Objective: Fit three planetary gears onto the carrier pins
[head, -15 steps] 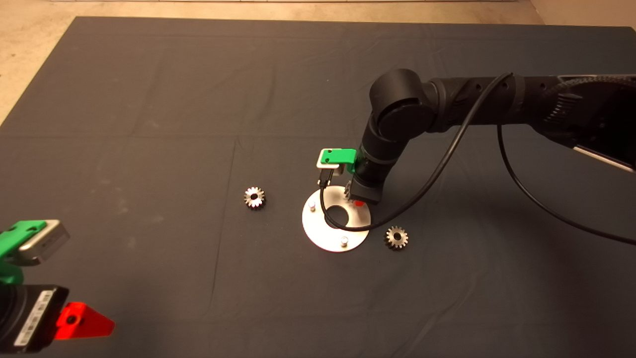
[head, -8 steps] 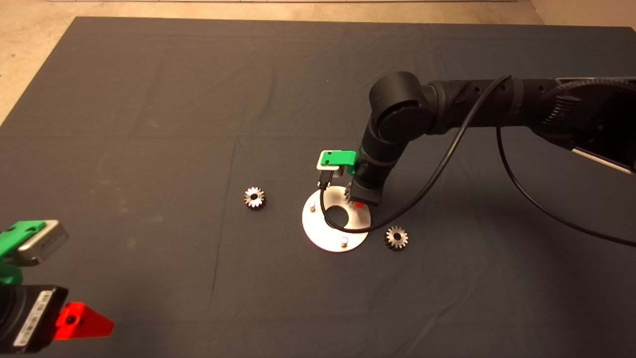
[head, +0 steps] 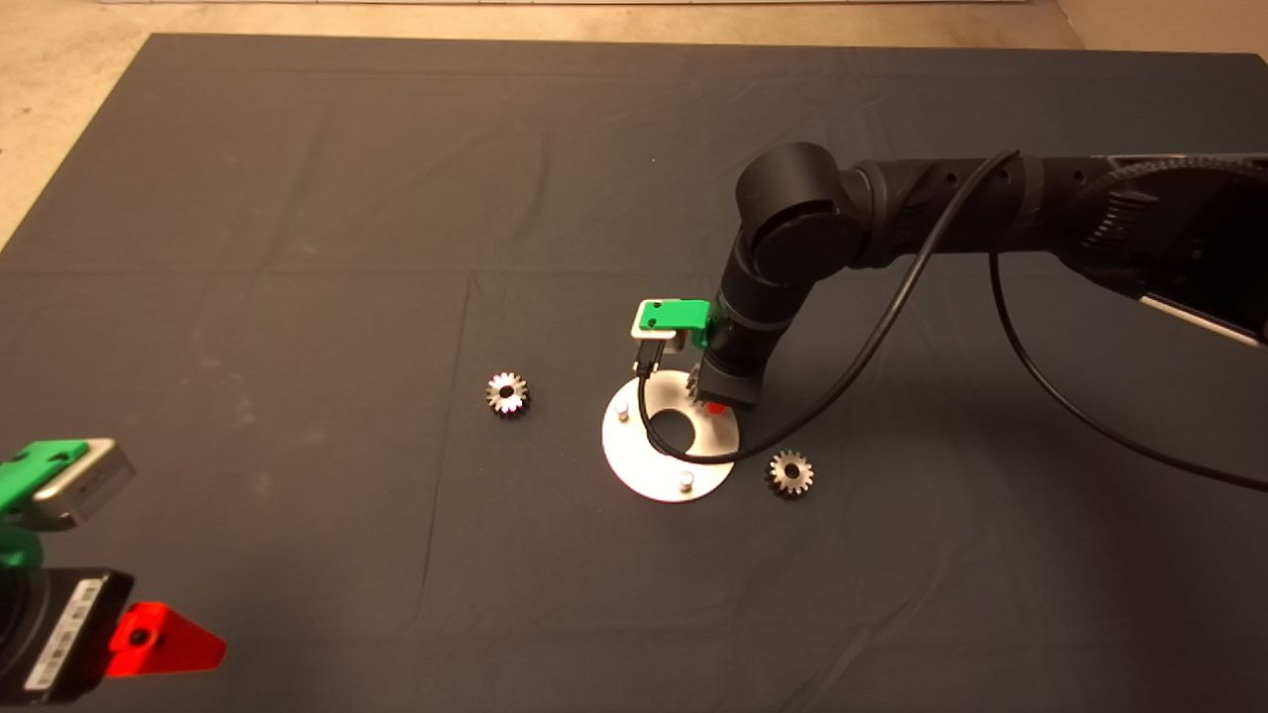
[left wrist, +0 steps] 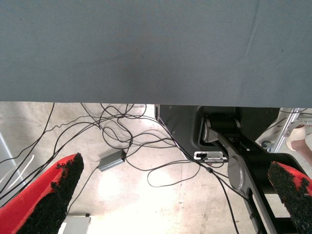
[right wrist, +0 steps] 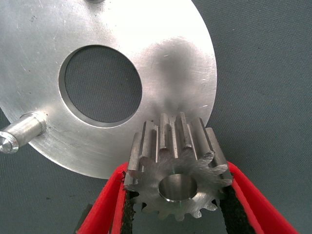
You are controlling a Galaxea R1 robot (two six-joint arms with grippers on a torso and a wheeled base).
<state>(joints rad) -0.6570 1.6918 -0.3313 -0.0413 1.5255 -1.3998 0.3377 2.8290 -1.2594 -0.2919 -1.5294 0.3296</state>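
**A:** Right wrist view first: what do the fingers have?

**B:** The right gripper (right wrist: 176, 204) pinches one planetary gear (right wrist: 176, 181) between its red fingers (right wrist: 253, 202), bore facing the camera. Just past the fingertips lies the round disc (right wrist: 161, 63), its rim under the gear. One carrier pin (right wrist: 22, 131) stands beyond the central hole; another is cut off at the frame edge.

**A:** Room to move?

**B:** Open mat (head: 297, 198) all round. A loose gear (head: 791, 472) lies near the disc (head: 644, 475), beside the fingers; another gear (head: 507, 393) sits well apart on the far side. Two pins (head: 622, 409) show in the head view; the third hides under the wrist.

**A:** The other arm?

**B:** The left gripper (left wrist: 161, 195) waits at the bench edge, fingers spread, over floor cables (left wrist: 112, 136).
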